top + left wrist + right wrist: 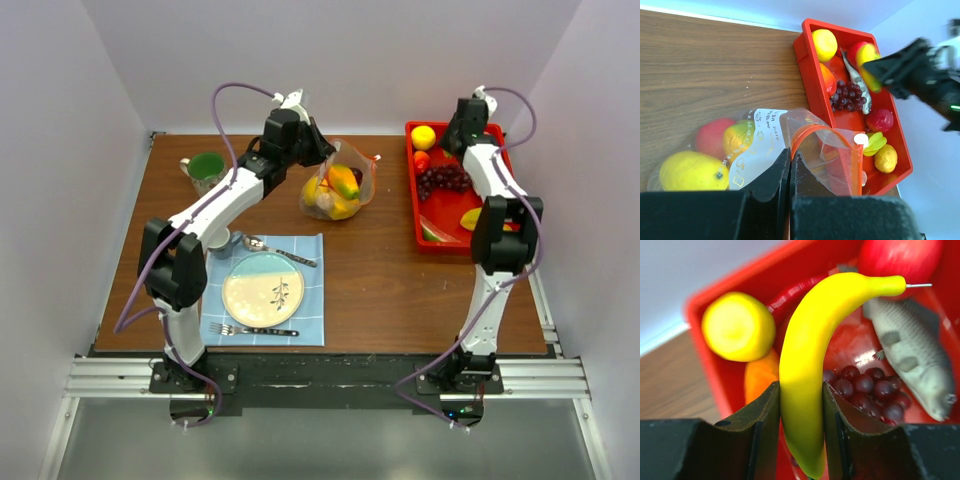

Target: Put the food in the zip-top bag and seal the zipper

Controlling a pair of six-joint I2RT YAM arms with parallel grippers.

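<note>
Gripping the banana (pixel 812 335), your right gripper (pixel 801 407) sits right of the zip-top bag (pixel 340 186) your left gripper (pixel 790 167) pinches.

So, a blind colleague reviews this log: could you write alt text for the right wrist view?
The right gripper holds a yellow toy banana between its black fingers, over a red tray. In the tray lie a round yellow fruit, an orange piece, dark purple grapes, a grey toy fish and a red fruit.
</note>
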